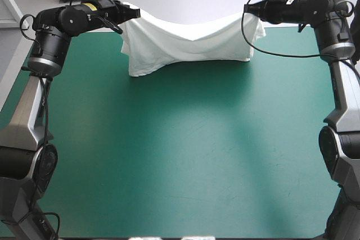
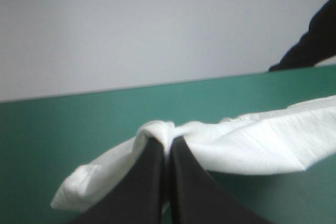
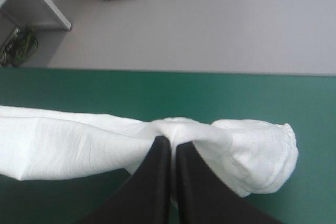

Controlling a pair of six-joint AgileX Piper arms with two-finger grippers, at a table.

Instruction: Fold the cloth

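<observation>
The white T-shirt (image 1: pixel 188 46) hangs stretched between both grippers above the far part of the teal-green table, sagging in the middle, its lower edge draped near the cover. My left gripper (image 1: pixel 134 13) is shut on its left upper corner. My right gripper (image 1: pixel 252 8) is shut on its right upper corner. In the left wrist view the black fingers (image 2: pixel 152 166) meet in an arch with bunched T-shirt (image 2: pixel 252 142) pinched at the tip (image 2: pixel 168 139). The right wrist view shows the same: fingers (image 3: pixel 194 182) closed at the tip (image 3: pixel 172 139), T-shirt (image 3: pixel 73 148) trailing off sideways.
Bare teal-green cover (image 1: pixel 185 150) fills the near and middle table. The table's far edge (image 1: pixel 292 26) runs just behind the hanging T-shirt. Grey floor lies beyond it.
</observation>
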